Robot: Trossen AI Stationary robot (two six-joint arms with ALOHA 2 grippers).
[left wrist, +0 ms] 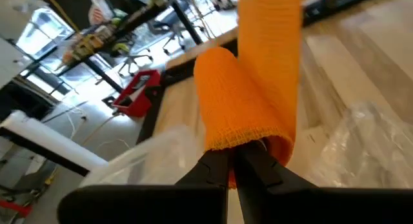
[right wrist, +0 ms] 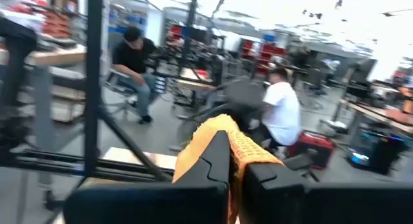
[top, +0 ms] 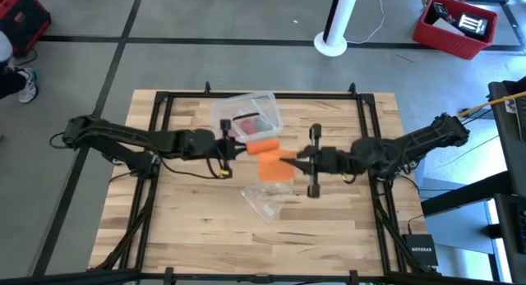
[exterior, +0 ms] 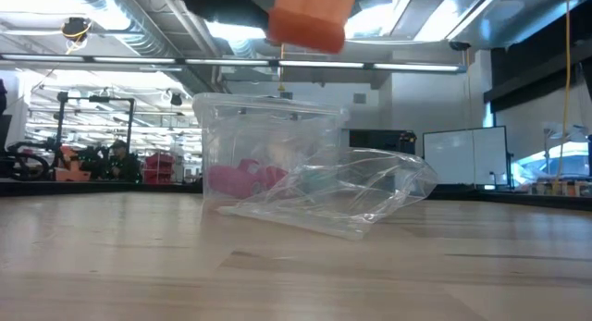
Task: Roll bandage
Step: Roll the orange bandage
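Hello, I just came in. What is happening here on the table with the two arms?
Both robot arms hold a bright orange soft fabric bandage in the air above the middle of the wooden table. The left gripper is shut on one end, the right gripper on the other. Below lie a clear plastic box and a crumpled clear plastic wrapper.

Open workshop lab, workbenches [right wrist: 64,62], ceiling ducts [exterior: 102,6], seated people [right wrist: 135,56]

The left gripper's two dark fingers [left wrist: 231,169] are pinched together on the edge of the bright orange soft fabric bandage [left wrist: 248,98], which loops over them. Crumpled clear plastic wrapper [left wrist: 371,143] lies on the pale wooden table [left wrist: 361,62] beyond.
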